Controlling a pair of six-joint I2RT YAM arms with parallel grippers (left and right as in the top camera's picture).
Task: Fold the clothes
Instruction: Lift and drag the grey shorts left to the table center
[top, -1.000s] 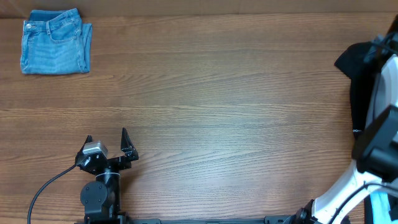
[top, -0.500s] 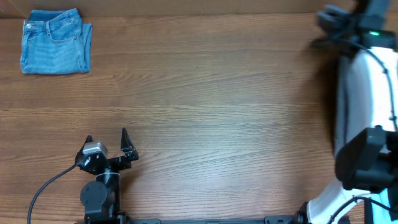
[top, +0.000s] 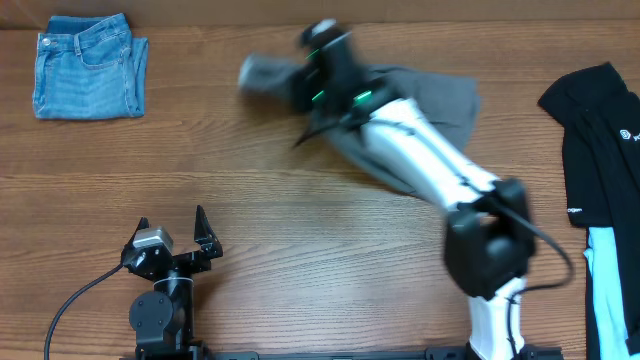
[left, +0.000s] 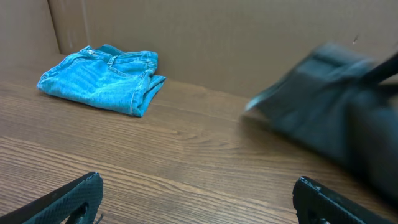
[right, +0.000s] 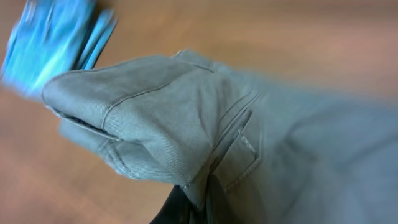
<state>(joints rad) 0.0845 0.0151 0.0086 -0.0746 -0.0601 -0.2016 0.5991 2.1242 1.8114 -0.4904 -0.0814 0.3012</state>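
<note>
The grey shorts (top: 440, 105) trail across the far middle of the table, blurred by motion. My right gripper (top: 318, 75) is shut on them and holds them up. In the right wrist view the shorts (right: 186, 124) fill the frame, with pocket and seam stitching showing, and the fingers (right: 198, 202) pinch a fold at the bottom edge. They show as a dark blur in the left wrist view (left: 329, 106). My left gripper (top: 172, 235) is open and empty near the front left, its fingertips wide apart (left: 199, 199).
Folded blue jeans (top: 88, 67) lie at the far left corner, also in the left wrist view (left: 102, 78) and as a blue blur in the right wrist view (right: 53, 43). A black garment (top: 600, 130) with a white and light-blue piece (top: 600, 290) lies at the right edge.
My right arm has swung from the far right edge leftward across the back of the table, dragging the grey shorts into view. The left arm has not moved.
</note>
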